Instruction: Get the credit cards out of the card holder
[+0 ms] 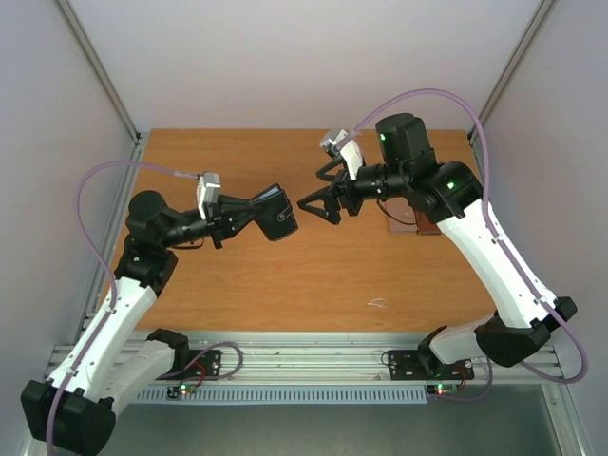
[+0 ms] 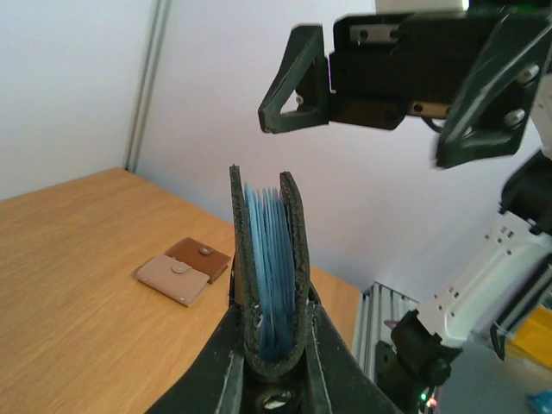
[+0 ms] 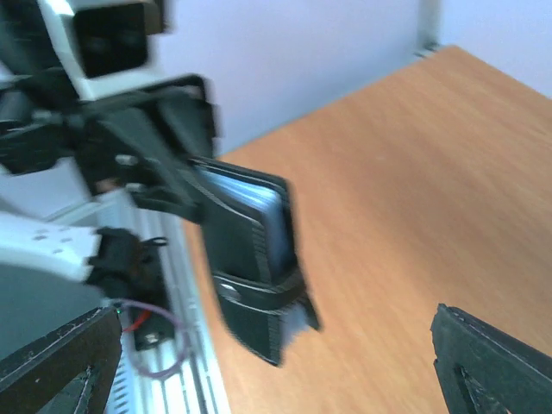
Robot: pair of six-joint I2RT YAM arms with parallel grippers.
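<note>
My left gripper [image 1: 249, 214] is shut on the black card holder [image 1: 278, 215] and holds it in the air above the table's middle. In the left wrist view the card holder [image 2: 293, 250] stands upright between my left fingers [image 2: 216, 362], its mouth facing up. Blue plastic sleeves [image 2: 267, 259] are packed inside it. My right gripper [image 1: 321, 193] hangs open just right of the holder, touching nothing. It shows above the holder's mouth in the left wrist view as the right gripper [image 2: 371, 121]. The right wrist view is blurred: the card holder [image 3: 246, 250] hangs ahead of my wide-spread right fingers [image 3: 496, 366].
A beige wallet and a brown one lie flat on the wooden table [image 1: 237, 285], partly hidden under my right arm [image 1: 418, 224] in the top view. Grey walls close in the back and sides. A metal rail [image 1: 304, 356] runs along the near edge.
</note>
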